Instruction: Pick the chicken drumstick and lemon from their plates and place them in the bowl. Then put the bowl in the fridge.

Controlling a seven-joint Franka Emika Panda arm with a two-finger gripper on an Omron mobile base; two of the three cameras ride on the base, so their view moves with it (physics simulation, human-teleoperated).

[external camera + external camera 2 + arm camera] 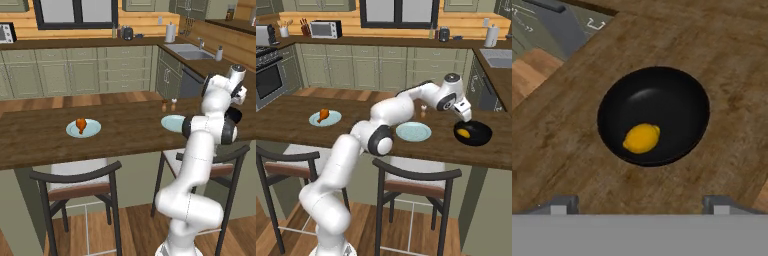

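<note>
Your lemon [642, 138] already lies inside the black bowl [672, 95], toward the near-left part of its floor in the hand view, long axis running roughly across that picture. The gripper [466, 117] hangs above the bowl's rim on the side facing the arm, and its 2 fingertips [559, 204] stand wide apart at the bottom of the hand view with nothing between them, so the claw is spread and carrying nothing.

The relation that matters now is the drumstick. The chicken drumstick [323, 115] sits on the far left plate [332, 120] in the right base view, well apart from the gripper, with the second, bare plate [413, 132] lying between that plate and the bowl [479, 137]. So you need to travel left along the wooden counter [286, 125], past the bare plate, to reach it.

In the left base view the drumstick [81, 124] stands roughly along the picture's vertical, thick end toward the far side of its plate [92, 131], thin end nearer you. I judge you should set the jaws across that long axis, near the thick part, for a surer hold. There is 1 item left to move before the bowl goes to the fridge.
</note>
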